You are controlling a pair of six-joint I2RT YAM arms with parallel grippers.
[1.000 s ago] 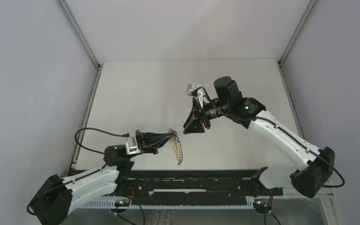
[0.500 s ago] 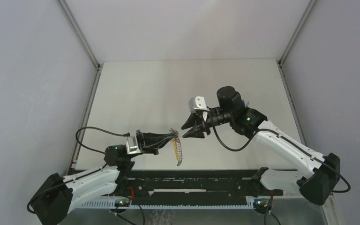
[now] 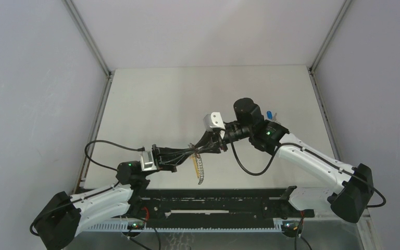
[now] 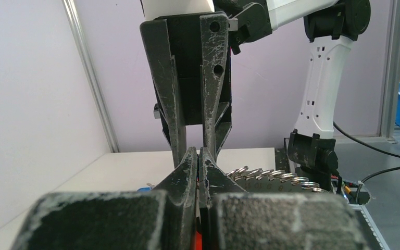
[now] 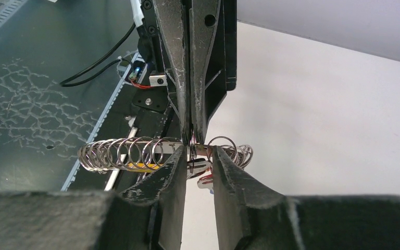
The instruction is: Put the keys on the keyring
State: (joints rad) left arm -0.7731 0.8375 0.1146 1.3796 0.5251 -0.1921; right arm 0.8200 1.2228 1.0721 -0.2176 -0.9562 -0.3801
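Holding the keyring above the counter, your left claw is clenched on one end while the rest sticks out level to the side. Expect it to be light, stiff enough to keep its curve, and slippery thin wire, so take it at a coil beside that pinch. Your right claw straddles a small metal piece there, fingers slightly apart; I cannot tell whether it pinches.
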